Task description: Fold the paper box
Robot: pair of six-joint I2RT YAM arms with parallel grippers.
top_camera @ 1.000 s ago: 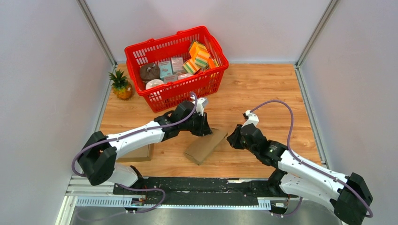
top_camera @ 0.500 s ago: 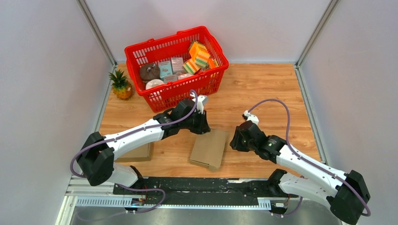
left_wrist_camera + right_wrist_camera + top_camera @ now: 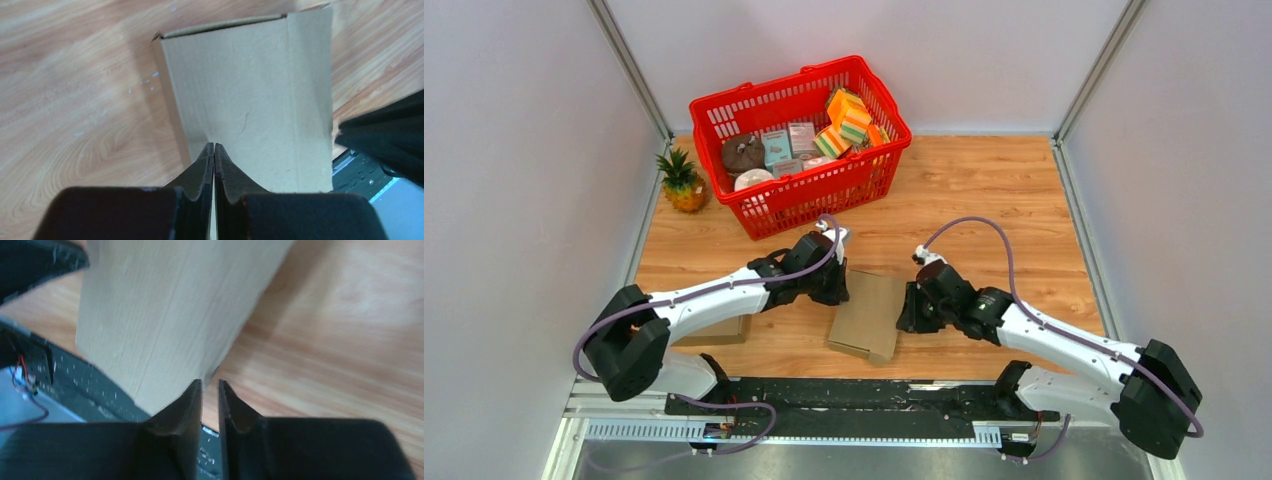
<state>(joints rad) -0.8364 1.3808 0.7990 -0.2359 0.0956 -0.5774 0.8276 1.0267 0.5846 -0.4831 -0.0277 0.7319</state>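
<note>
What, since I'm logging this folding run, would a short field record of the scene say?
paper box: lying flat on the table, between the two arms
left pincer: fingers together, tips at the box's far left corner
right pincer: narrow gap between the fingers, at the box's right edge; whether it grips is unclear
basket: red, at the far side, holding sponges and small packs
pineapple: just left of the basket
cardboard piece: flat, partly under the left arm
</note>
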